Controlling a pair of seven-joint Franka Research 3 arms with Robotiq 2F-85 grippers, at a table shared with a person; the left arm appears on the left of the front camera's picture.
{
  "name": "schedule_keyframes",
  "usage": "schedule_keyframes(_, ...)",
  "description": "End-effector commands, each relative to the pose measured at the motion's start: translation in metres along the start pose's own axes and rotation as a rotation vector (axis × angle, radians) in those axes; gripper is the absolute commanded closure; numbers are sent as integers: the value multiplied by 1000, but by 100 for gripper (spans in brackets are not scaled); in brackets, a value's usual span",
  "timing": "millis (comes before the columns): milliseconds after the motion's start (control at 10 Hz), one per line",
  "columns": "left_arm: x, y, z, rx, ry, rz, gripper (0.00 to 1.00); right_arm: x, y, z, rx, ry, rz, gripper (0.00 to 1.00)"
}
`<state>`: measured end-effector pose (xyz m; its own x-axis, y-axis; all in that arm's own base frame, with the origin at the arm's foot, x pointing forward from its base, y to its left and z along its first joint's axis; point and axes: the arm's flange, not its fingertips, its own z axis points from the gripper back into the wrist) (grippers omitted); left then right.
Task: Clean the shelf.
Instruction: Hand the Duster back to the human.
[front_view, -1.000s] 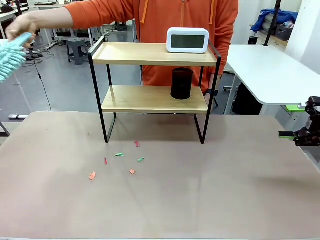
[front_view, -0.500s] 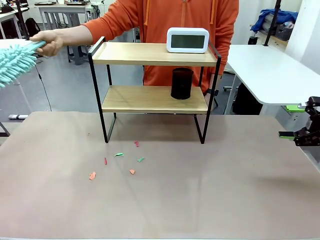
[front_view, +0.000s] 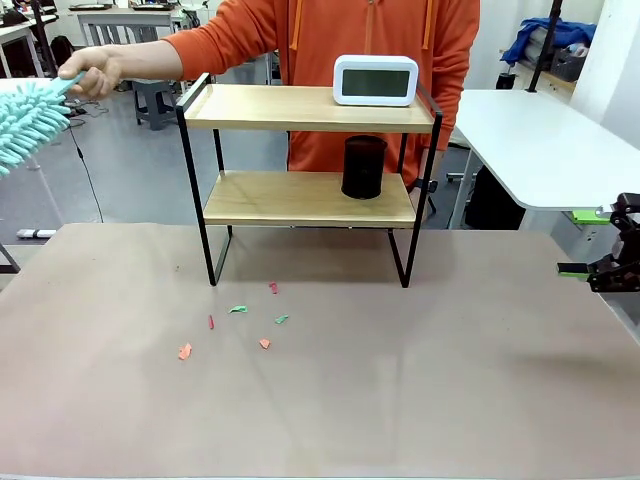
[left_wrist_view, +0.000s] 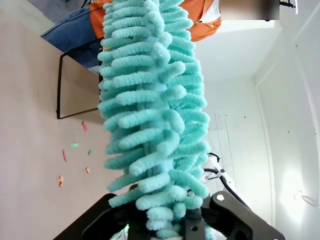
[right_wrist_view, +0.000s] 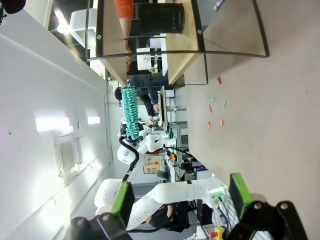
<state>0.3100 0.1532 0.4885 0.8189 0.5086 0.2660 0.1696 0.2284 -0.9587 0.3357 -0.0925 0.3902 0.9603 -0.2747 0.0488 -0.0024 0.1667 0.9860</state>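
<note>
The shelf (front_view: 310, 180) stands at the far side of the brown table (front_view: 420, 380), near the middle. It has two light wooden boards in a thin black frame. On the top board, toward the right, sits a white clock (front_view: 375, 80). On the bottom board, also toward the right, stands a black cup (front_view: 363, 167). In the right wrist view the shelf (right_wrist_view: 150, 45) lies sideways at the top.

On the table in front of the shelf, a bit to the left, lie small bits of paper (front_view: 238, 322), some red, some orange and some green. They are apart from the shelf legs.

Behind the shelf stands a person in an orange top (front_view: 370, 30). The person's hand (front_view: 92, 75) reaches out to the left and touches the end of a fluffy blue-green duster (front_view: 25, 120).

The left gripper (left_wrist_view: 167, 222) is closed tight on the bottom of the duster (left_wrist_view: 150, 100), which sticks up between its fingers. The bits of paper (left_wrist_view: 75, 155) lie on the table far below it.

The right gripper (front_view: 600, 270) is at the right edge of the table, low and well apart from the shelf. Its green pads (right_wrist_view: 121, 198) stand wide apart and it holds nothing.
</note>
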Motion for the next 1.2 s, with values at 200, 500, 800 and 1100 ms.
schedule_keyframes(200, -1, -3, -3, 12, 6, 1, 73, 2, 3, 3, -3, 11, 8, 0)
schedule_keyframes(500, -3, -3, -2, 2, 31, -3, 0, 2, 3, 3, -3, 11, 8, 0)
schedule_keyframes(800, -10, 9, -10, -25, 40, 7, 0, 2, 3, 3, -3, 11, 8, 0)
schedule_keyframes(1100, -33, 59, -50, -76, 141, 70, 0, -5, 22, 1, -24, -20, 61, 0)
